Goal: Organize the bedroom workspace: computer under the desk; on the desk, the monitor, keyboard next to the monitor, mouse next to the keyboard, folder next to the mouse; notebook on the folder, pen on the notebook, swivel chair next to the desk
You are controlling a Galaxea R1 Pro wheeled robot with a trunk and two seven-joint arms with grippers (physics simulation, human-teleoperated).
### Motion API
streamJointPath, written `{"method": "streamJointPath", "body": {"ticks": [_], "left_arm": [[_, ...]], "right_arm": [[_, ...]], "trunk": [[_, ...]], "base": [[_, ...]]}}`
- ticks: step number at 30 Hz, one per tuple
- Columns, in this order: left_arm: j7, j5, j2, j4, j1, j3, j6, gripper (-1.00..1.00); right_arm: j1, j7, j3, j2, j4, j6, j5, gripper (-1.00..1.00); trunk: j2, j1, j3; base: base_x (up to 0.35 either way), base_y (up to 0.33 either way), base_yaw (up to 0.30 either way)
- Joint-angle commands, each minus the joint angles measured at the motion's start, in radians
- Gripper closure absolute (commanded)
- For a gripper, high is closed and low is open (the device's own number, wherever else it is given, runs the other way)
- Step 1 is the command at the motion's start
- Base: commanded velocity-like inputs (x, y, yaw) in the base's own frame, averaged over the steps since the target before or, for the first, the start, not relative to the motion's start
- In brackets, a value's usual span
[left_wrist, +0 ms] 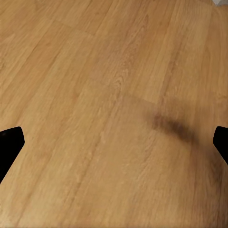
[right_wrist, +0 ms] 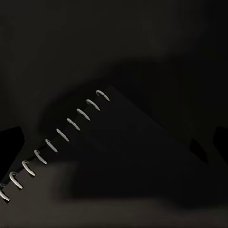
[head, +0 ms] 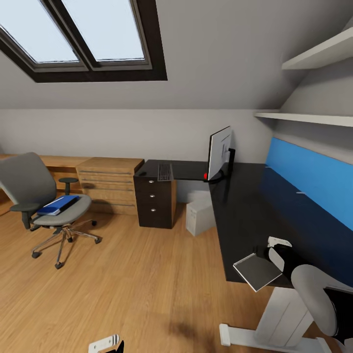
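Floorboards (left_wrist: 109, 118) of light wood lie under the left gripper (left_wrist: 114, 142), whose dark fingertips (left_wrist: 9, 145) stand wide apart with nothing between them. Nearest on the desk (head: 245, 215), the right gripper (head: 274, 252) rests at the front edge beside the notebook (head: 256, 271), which overhangs that edge; the wrist camera shows its wire spiral (right_wrist: 57, 137) on the black top, but whether the jaws pinch it I cannot tell. Under the desk sits the computer (head: 199, 215), next to the dark drawer unit (head: 155, 201). Farther back the monitor (head: 219, 153) stands on the desk, the keyboard (head: 164, 171) near it. Well apart to the left, the swivel chair (head: 34, 196) carries the blue folder (head: 58, 205) on its seat
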Motion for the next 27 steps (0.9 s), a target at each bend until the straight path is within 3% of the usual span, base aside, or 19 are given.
{"method": "streamJointPath", "body": {"ticks": [1,27], "left_arm": [[0.007,0.009,0.001,-0.002,0.000,-0.005,0.001,-1.00],[0.006,0.010,0.001,-0.004,0.000,-0.003,0.002,-1.00]], "right_arm": [[0.000,-0.005,-0.001,0.000,-0.002,0.005,-0.009,-1.00],[0.000,-0.005,-0.002,-0.001,-0.004,0.002,-0.011,-1.00]], "trunk": [[-0.001,0.000,-0.001],[-0.001,0.000,-0.001]], "base": [[0.000,0.000,0.000],[-0.036,0.000,0.000]]}}
